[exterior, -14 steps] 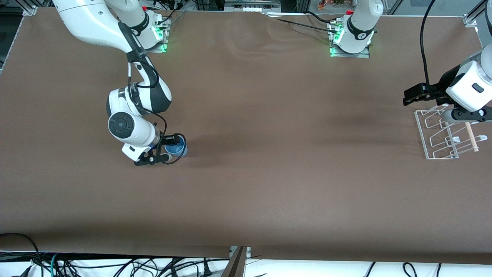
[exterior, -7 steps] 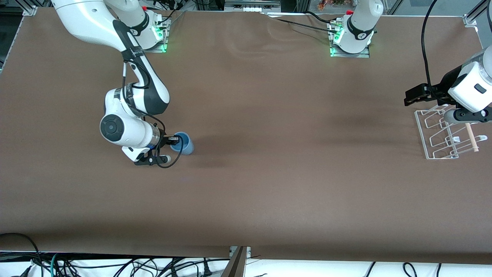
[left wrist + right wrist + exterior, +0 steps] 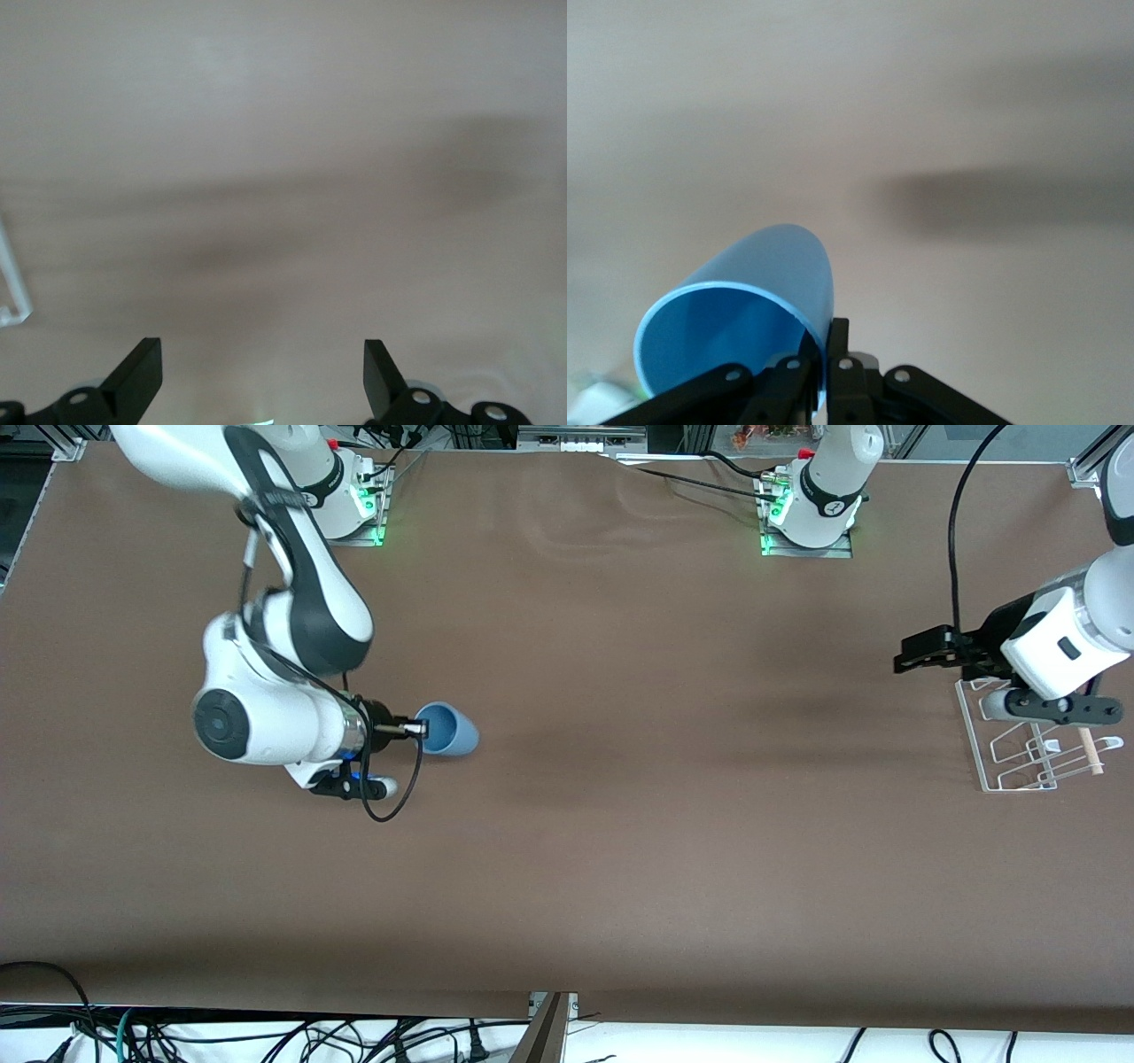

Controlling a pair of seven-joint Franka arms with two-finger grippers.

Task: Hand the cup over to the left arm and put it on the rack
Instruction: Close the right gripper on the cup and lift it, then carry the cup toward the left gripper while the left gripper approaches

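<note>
My right gripper (image 3: 416, 730) is shut on the rim of the light-blue cup (image 3: 447, 730) and holds it lifted and tipped on its side over the table at the right arm's end. In the right wrist view the cup (image 3: 757, 301) shows its open mouth, with one finger (image 3: 838, 354) outside the wall and one inside. My left gripper (image 3: 917, 657) is open and empty, up over the table beside the white wire rack (image 3: 1019, 735). Its fingers (image 3: 137, 376) stand wide apart in the left wrist view. The rack's wooden dowel (image 3: 1088, 751) lies across it.
The brown table (image 3: 620, 824) spreads wide between the two arms. The arm bases (image 3: 806, 514) stand along the table's edge farthest from the front camera. Cables hang below the near edge. A corner of the rack's wire (image 3: 13, 283) shows in the left wrist view.
My right gripper has lifted the cup off the table and tipped it sideways, moving toward the middle. My left gripper has shifted a little away from the rack toward the middle.
</note>
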